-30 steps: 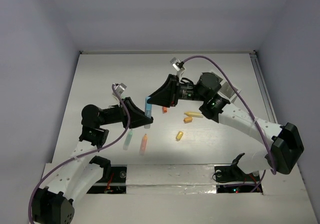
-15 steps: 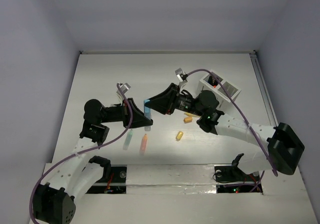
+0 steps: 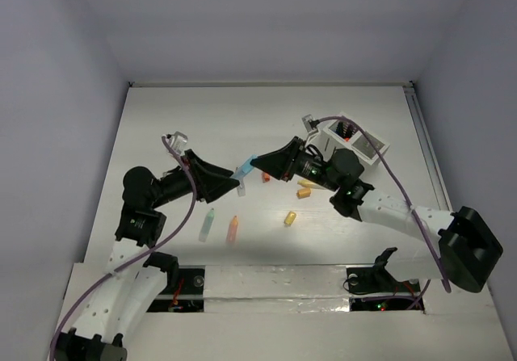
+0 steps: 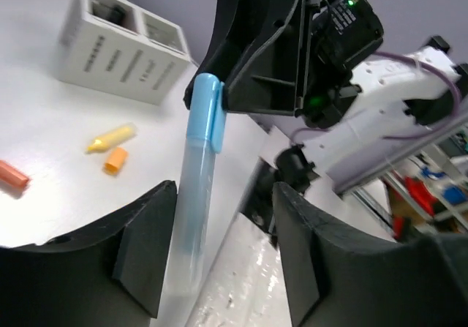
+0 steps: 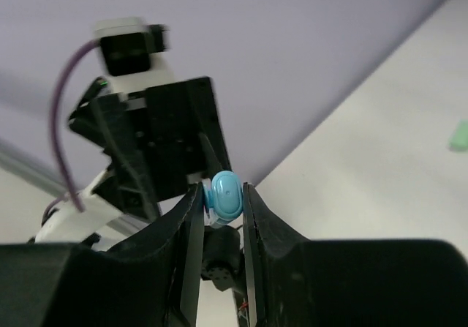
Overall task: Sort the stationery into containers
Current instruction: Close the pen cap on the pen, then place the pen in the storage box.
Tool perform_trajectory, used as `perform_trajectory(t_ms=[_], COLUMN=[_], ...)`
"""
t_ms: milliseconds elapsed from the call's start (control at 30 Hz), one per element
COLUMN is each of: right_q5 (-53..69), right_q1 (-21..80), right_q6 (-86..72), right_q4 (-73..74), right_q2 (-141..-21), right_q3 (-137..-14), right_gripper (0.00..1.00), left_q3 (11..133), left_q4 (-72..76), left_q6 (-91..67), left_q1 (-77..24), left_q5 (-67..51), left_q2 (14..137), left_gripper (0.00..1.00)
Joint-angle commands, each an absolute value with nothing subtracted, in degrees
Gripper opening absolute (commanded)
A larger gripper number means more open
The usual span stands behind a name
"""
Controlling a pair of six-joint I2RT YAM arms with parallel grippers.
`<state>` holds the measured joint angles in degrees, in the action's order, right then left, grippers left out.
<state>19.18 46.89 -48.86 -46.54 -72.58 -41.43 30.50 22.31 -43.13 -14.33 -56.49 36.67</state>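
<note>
Above the middle of the desk, a mid-air handover: the light blue marker (image 3: 245, 168) spans between the two hands, clear of the surface. The right hand (image 3: 260, 164) is clenched on the capped end; its wrist view shows the cap pinched squarely between both fingers. The left hand (image 3: 237, 185) is released. Its fingers (image 4: 146, 246) stand wide with the barrel lying in the gap, close to one finger; contact cannot be told.

The white box (image 3: 376, 144) sits toward the far right of the desk, beyond the right arm, with something dark in one compartment. Loose between the hands and the near edge are a yellow marker (image 3: 312, 185), an orange cap (image 3: 290, 218), an orange marker (image 3: 233, 229) and a mint marker (image 3: 208, 225).

Step in hand (judgement): the right hand takes sole custody and carries the marker to the box.

How to do it well:
- Draw the left hand straight back along the barrel's axis, not sideways — a finger brushing the barrel could lever it out of a grip that holds only the cap end.
- The long overhang will likely pivot, so move slowly until clear.
- Avoid any pull on the barrel, since the cap may separate from it.
- Swing toward the box well above the loose pieces.
- Line the marker up over one compartment and lower it inside before opening.
</note>
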Motion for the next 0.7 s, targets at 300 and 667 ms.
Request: perform_trajectory(t_ms=[300, 667], right_q5=[5.55, -28.91], right_q1=[26.82, 17.41], right_q6=[-44.66, -23.74], right_q4=[-29.73, -2.21], right_q2=[-68.04, -56.51], right_q3=[-46.14, -49.21], right_gripper=[0.00, 0.00], left_q3=[38.93, 37.35], left_q4=[0.18, -5.36], left_q6=[-20.31, -15.91], left_q1=[-18.36, -25.04], left_q5=[-38.86, -25.49], left_q2=[28.21, 27.34], left_gripper=[0.89, 0.99])
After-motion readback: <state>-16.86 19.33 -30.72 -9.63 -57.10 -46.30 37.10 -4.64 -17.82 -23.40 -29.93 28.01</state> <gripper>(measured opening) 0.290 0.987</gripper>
